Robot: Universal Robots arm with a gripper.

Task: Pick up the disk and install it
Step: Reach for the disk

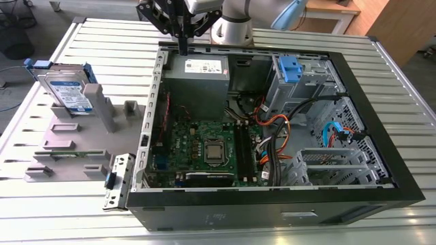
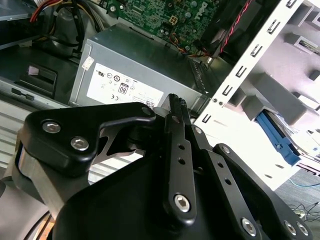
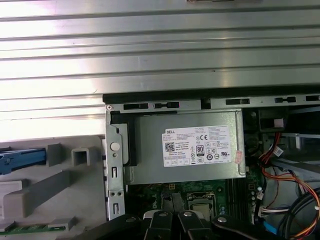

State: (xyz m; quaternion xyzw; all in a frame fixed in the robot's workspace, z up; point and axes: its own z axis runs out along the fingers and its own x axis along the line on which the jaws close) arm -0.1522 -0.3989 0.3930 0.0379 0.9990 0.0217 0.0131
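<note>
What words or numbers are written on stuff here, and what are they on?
White sticker on the grey power box: "DELL" and "80"; other print and little round signs, too small to read.
Disk: its white-and-blue label is too small to read.
Green board: markings too tiny to read.
Little here reads clearly.

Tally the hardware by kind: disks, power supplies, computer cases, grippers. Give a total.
Disk: 1
Power supply: 1
Case: 1
Gripper: 1
Total: 4
</note>
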